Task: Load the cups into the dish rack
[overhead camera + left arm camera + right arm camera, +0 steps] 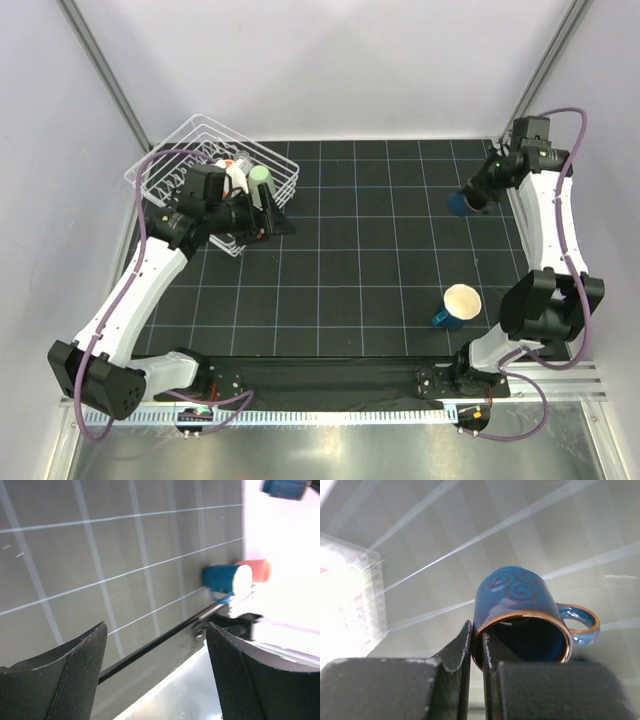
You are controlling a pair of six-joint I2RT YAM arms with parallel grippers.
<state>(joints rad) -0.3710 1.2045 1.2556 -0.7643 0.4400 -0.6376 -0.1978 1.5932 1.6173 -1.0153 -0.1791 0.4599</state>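
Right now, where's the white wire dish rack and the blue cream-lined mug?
White wire dish rack (167, 148): top view, on its left rim wire.
Blue cream-lined mug (462, 300): top view, on its cream inside.

the dish rack (215, 180) sits at the far left of the table (360, 250), with a cup (262, 180) in its right end. the left gripper (280, 222) hangs just before that end. at the far right, the right gripper (478, 195) pinches the rim of a mug (463, 204). a second mug (458, 305) stands nearer the front, right of centre, well apart from the rack.
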